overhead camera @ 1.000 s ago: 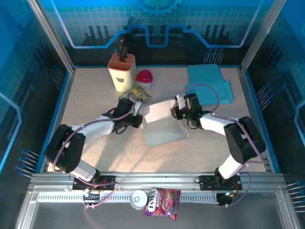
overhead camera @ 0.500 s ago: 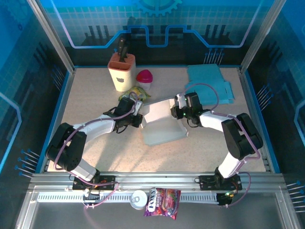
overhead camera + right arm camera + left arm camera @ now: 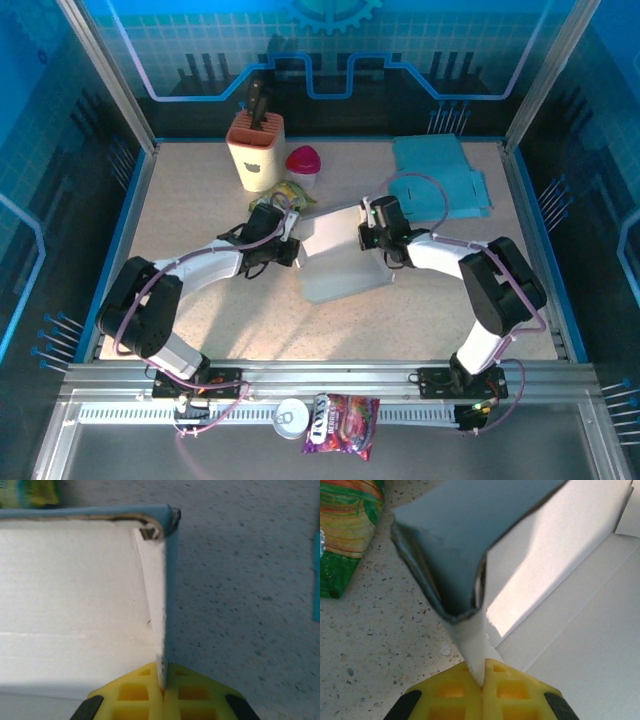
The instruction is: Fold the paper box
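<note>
The paper box (image 3: pixel 340 262), white inside and blue outside, lies half folded in the middle of the table. My left gripper (image 3: pixel 292 240) is shut on its left wall; in the left wrist view the yellow fingers (image 3: pixel 455 697) pinch the thin white flap (image 3: pixel 472 645) below a folded blue corner (image 3: pixel 452 555). My right gripper (image 3: pixel 368 232) is shut on the box's right wall. There the yellow fingers (image 3: pixel 187 692) clamp the upright wall edge (image 3: pixel 165 605), white on its left face (image 3: pixel 75 605), blue on its right.
Behind the box stand a beige knife block (image 3: pixel 256 150), a pink-lidded cup (image 3: pixel 304 165) and a green-yellow snack packet (image 3: pixel 288 192). Flat blue box blanks lie at the back right. A tin (image 3: pixel 291 417) and a candy bag (image 3: pixel 342 423) sit on the front rail.
My right gripper has shifted left and slightly back with the box's right wall, which stands more upright. The left arm has barely moved.
</note>
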`<state>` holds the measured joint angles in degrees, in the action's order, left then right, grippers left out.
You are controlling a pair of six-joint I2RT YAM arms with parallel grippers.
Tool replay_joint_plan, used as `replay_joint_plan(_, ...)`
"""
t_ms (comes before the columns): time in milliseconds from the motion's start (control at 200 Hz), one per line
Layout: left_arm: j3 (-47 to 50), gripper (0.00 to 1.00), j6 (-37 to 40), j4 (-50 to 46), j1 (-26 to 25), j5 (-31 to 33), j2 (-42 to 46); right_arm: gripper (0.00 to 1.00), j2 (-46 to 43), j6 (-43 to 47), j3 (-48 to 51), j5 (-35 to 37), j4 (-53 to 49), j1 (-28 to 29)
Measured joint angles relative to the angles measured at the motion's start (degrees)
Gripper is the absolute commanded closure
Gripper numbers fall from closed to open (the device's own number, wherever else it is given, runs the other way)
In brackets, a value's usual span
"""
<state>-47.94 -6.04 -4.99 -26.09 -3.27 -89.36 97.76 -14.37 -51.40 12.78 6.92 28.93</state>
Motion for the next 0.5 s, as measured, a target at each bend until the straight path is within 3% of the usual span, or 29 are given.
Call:
replay_joint_plan(220,-0.7,1.0,-1.4,0.4,-0.9,1.2,-0.7,1.0,0.5,-10.0,-2.3,15.5,-7.6,5.8)
replay_joint_plan(500,-0.7,1.0,-1.6,0.6,-1.6,0.9,-0.9,1.0,0.5,-18.1,-5.0,22.4,-17.9,9.0)
